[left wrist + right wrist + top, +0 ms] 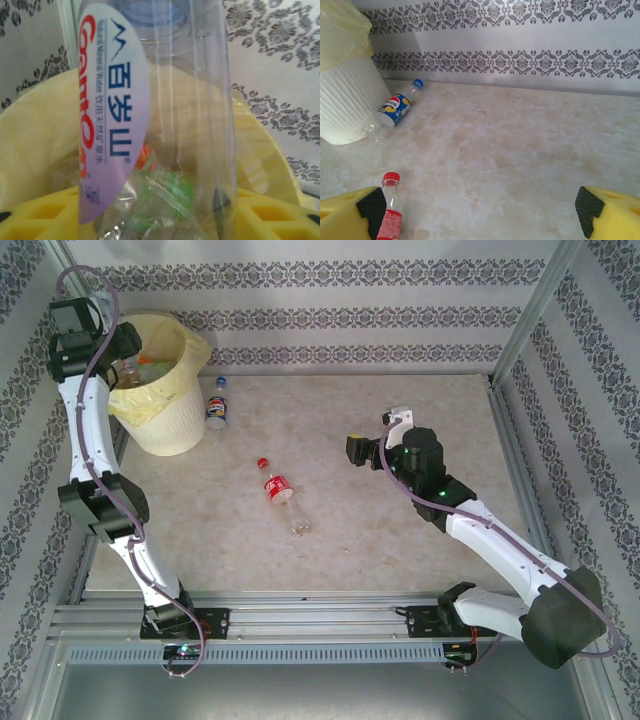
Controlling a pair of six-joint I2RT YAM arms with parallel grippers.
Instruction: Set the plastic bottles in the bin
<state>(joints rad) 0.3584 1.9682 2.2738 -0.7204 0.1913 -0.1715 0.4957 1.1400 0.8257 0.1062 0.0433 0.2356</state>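
Bin (172, 428): white ribbed bucket with a yellow bag (175, 345) over the rim, in the far-left corner of the desk (340, 550). Crumpled bottles already lie inside.

Two plastic bottles are left on the desk. The red-label bottle (279, 493) lies mid-desk with its cap toward the far wall. The blue-label bottle (216, 408) lies just beside the bin's wall. A third, a clear water bottle (165, 100) with a white label, sits over the bin's mouth between the left claw's (160, 225) yellow fingers.

All look empty, so probably light, thin-walled and slick. They'll likely dent, roll or squirt out under a hard pinch. Best hold is probably across the labelled mid-body, square to the long axis. The neck is stiffer but narrow.

Left claw: fingers either side of the water bottle; cannot tell whether they clamp it or have let go.

Right claw (480, 205): jaws wide, empty, well above the desk. The red-label bottle is ahead and to its left, outside the jaws.
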